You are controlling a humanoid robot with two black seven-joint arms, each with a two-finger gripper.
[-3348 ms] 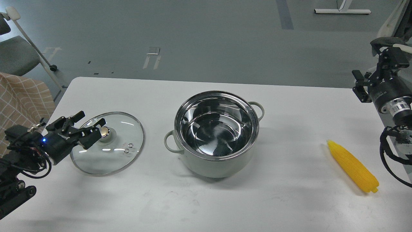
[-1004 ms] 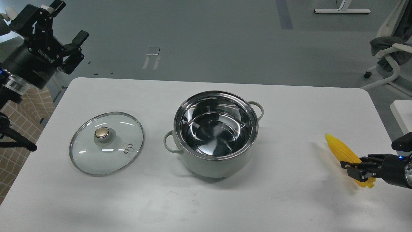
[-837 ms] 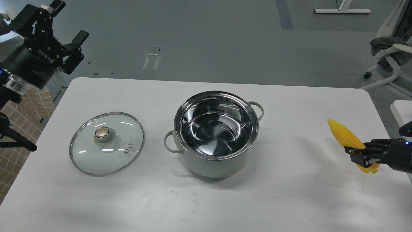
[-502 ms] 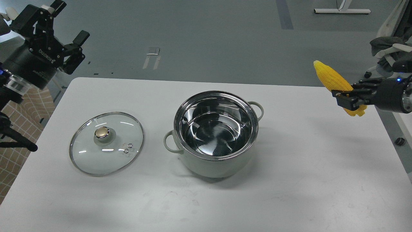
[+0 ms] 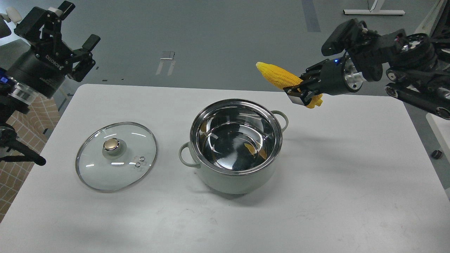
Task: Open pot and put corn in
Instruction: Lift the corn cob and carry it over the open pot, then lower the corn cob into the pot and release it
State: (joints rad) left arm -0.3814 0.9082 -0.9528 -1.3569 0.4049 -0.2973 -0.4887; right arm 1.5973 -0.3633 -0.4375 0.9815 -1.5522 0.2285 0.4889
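The pale grey-green pot [image 5: 236,146] stands open at the middle of the white table, its shiny steel inside empty but for a yellow reflection. My right gripper [image 5: 301,94] is shut on the thick end of the yellow corn [image 5: 279,78] and holds it in the air above and to the right of the pot's far rim, its tip pointing left. My left gripper [image 5: 78,42] is open and empty, raised high beyond the table's far left corner.
The round glass lid [image 5: 135,172] with its gold knob lies flat on the table left of the pot. A checked cloth [image 5: 17,154] hangs at the left edge. My right arm [image 5: 404,59] reaches in over the table's far right corner.
My right gripper has carried the corn up and to the left, from the table's right edge to near the pot's far rim. The left arm has moved well up.
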